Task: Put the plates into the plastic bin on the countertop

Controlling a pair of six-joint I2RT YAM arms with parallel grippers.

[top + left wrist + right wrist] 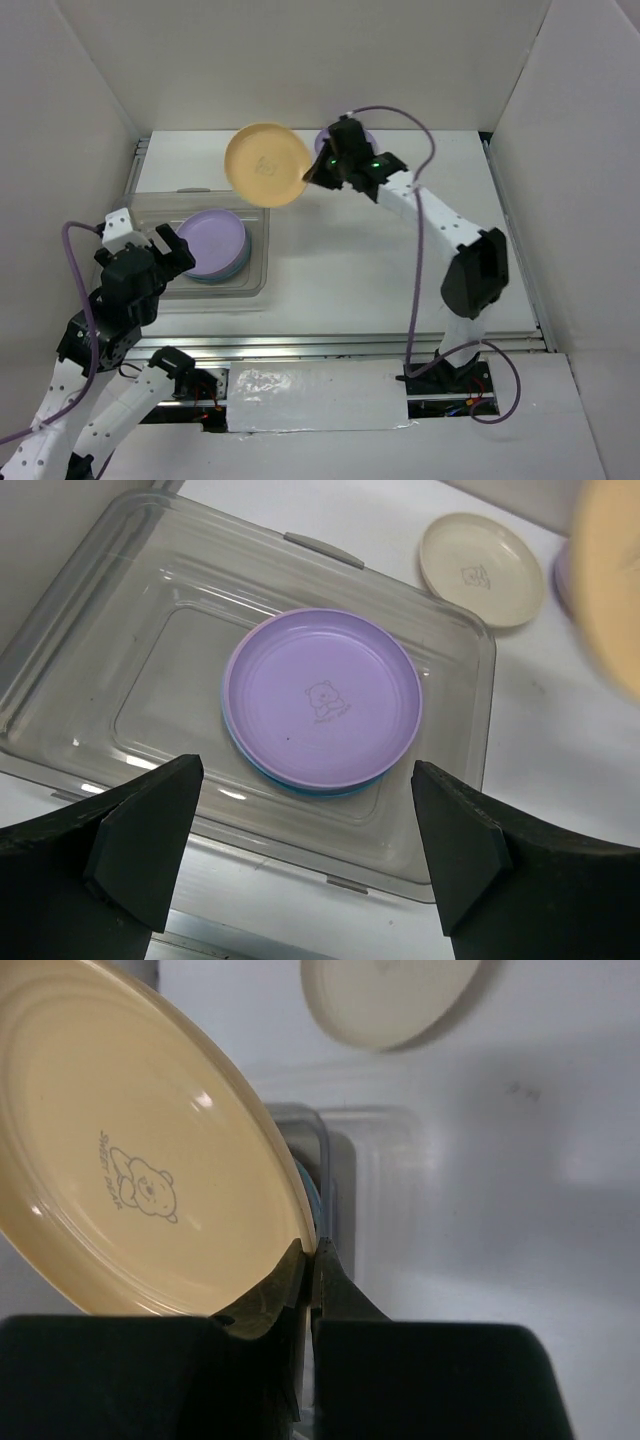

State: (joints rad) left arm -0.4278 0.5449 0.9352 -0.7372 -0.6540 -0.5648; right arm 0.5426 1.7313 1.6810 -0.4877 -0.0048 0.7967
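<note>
Bin (256,262) with two plates stacked, a third in the air

I count five plates across my three views. The orange plate (267,164) is up off the worktop (350,270) and tilted, its face turned toward the top camera. My right hand (312,174) is pinched tight on its rim. The right wrist view shows both fingers (265,1305) closed on the edge, bear print in plain sight.

From above, that plate hangs past the bin's far right corner and covers the cream plate (482,568). I only get the cream one from the wrist cameras: it lies flat on the worktop just beyond that corner, outside the bin. In the left wrist view the orange plate is no more than a blur cut off by the right edge.

There are two lilac ones. The lilac plate (211,243) lies in the bin, toward its right half, on top of the blue plate (300,786), of which I see only a thin crescent of rim. The second lilac plate (323,138) sits at the back of the worktop, mostly hidden behind the right hand. I cannot tell whether anything lies under it.

My left hand (170,250) hovers over the bin's near left part, fingers (150,840) spread wide, holding nothing.
</note>
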